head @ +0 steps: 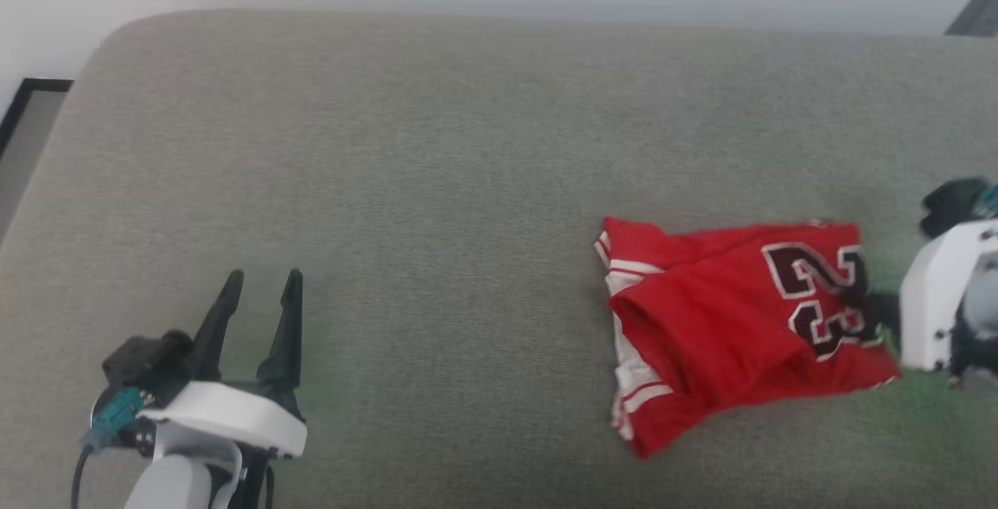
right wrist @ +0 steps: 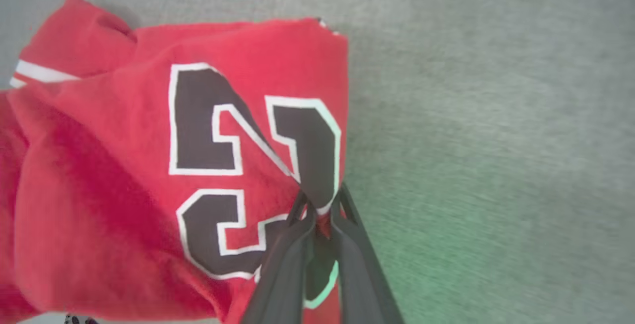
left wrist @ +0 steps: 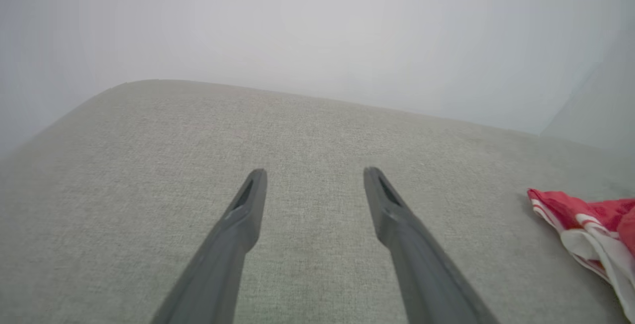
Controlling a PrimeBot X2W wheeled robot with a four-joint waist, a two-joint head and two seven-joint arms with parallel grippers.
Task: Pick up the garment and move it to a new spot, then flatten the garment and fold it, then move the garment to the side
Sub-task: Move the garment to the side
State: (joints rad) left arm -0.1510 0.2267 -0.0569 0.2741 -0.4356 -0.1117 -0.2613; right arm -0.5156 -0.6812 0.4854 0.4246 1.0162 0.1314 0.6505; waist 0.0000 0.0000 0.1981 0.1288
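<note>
The garment (head: 725,322), a red jersey with white-and-red trim and a dark "23", lies folded in a rumpled bundle on the right of the grey cushion (head: 437,182). My right gripper (head: 858,302) comes in from the right edge and is shut on the garment's fabric at the "23"; the right wrist view shows its fingertips pinching the cloth (right wrist: 320,207) by the numeral. Far to the left my left gripper (head: 261,279) hovers over bare cushion, open with nothing between its fingers (left wrist: 248,205). A corner of the garment (left wrist: 590,229) shows at the right of the left wrist view.
The grey cushion's rounded back edge (head: 499,22) meets a pale wall. A dark-framed floor strip (head: 31,115) lies off the left end. Wide bare cushion stretches between the two grippers.
</note>
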